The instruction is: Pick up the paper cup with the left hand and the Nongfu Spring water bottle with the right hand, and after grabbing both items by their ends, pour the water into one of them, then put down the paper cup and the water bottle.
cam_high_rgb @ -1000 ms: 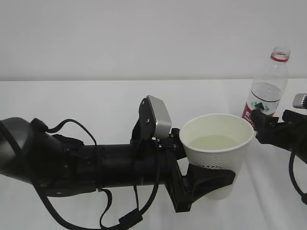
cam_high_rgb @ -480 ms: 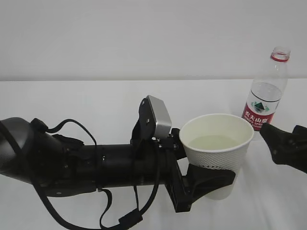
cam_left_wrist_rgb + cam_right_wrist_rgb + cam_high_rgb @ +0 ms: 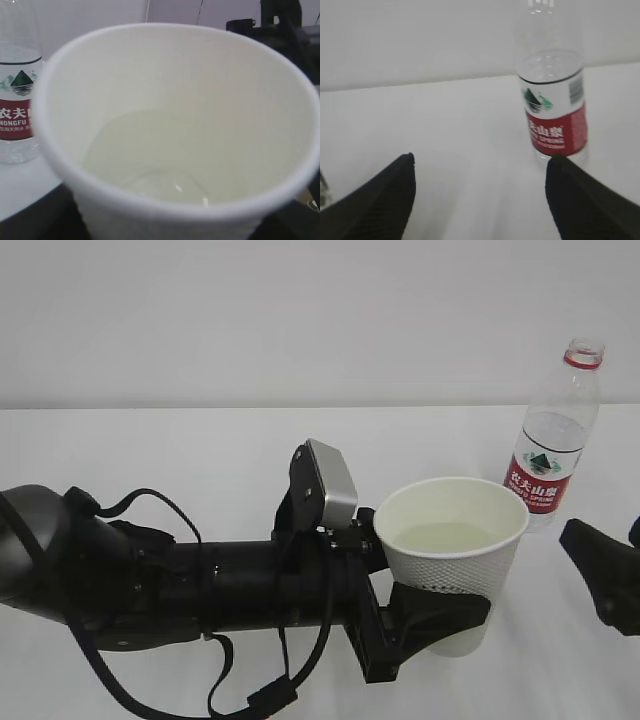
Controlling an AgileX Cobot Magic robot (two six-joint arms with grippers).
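Left end effector (image 3: 440, 615) clamped round the lower body of the paper cup (image 3: 455, 550), jaws dark against the dimpled white wall, cup upright with its base held clear of the tabletop (image 3: 200, 450). Inside the cup, right at the camera in the left wrist view, a shallow pool of water (image 3: 150, 160). Pouring judged done; bottle step finished, cup still in hand. Next move calls for carrying the cup to a new spot, jaws still clamped round it.

Beyond and to the right of that end effector, the Nongfu Spring water bottle (image 3: 555, 430), standing upright and uncapped on the tabletop, free of any grip. Right end effector (image 3: 480, 200) released, jaws spread wide with nothing between them; bottle ahead of it and toward its right jaw, apart from both.

Tabletop plain white, smooth, uncluttered; behind it a bare pale wall.
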